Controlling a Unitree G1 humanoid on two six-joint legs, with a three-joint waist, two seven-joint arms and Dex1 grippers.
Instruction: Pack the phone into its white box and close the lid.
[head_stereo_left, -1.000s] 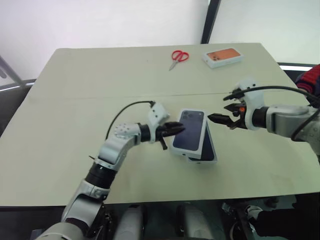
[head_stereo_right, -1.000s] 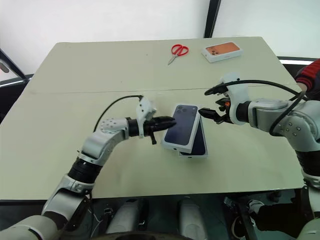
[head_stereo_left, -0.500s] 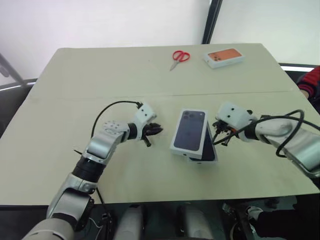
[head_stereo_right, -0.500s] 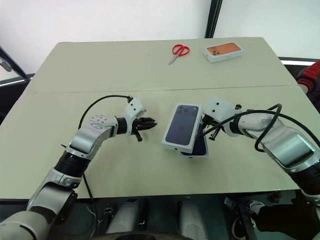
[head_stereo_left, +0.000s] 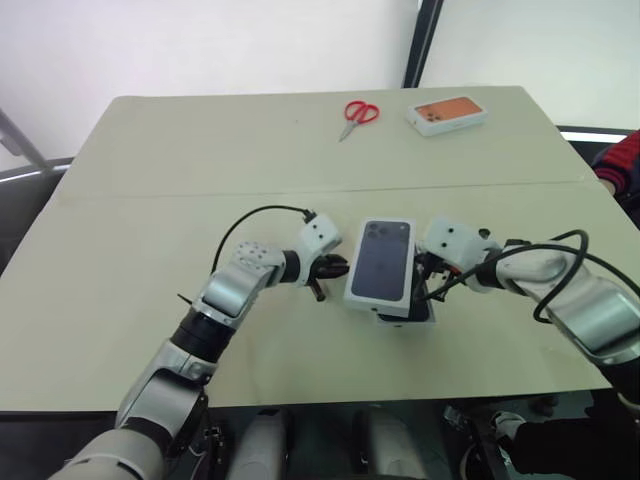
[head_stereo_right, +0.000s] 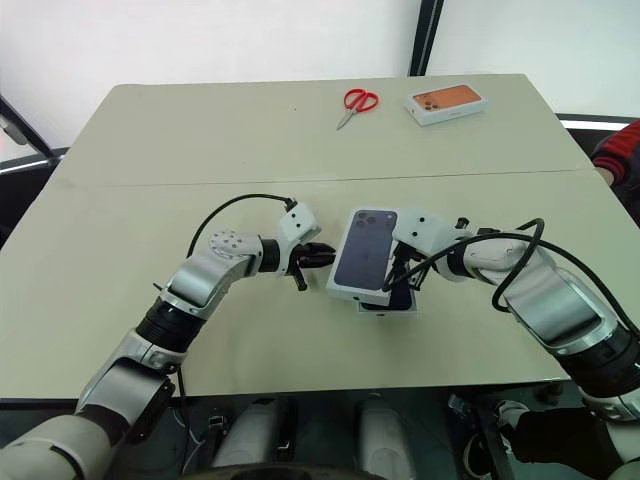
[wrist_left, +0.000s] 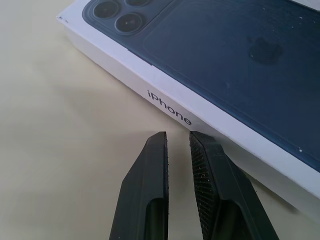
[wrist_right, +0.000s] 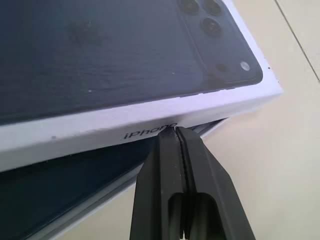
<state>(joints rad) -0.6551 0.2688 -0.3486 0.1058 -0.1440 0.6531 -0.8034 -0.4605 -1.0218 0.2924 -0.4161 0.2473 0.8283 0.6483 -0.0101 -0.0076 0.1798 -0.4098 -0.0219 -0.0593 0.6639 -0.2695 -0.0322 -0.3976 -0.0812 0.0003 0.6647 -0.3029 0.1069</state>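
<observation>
the closing step is in hand: the lid (head_stereo_left: 382, 264) lies askew over the white box (head_stereo_left: 418, 312) and phone (head_stereo_left: 421, 299) mid-table, left gripper (head_stereo_left: 339, 268) nearly pressed together at its 9 o'clock side, right gripper (head_stereo_right: 399, 277) pressed together at 3 o'clock, so next it likely needs nudging square and pressing down.

It looked like a lab or test room set up for robot trials. A plain pale table (head_stereo_left: 150, 200) stood before bare white wall panels split by a dark upright post (head_stereo_left: 420, 45). Near the table's far edge lay red-handled scissors (head_stereo_left: 357, 114), and just beside them a white box with an orange phone picture (head_stereo_left: 447, 113). No household furnishings surrounded the table.
</observation>
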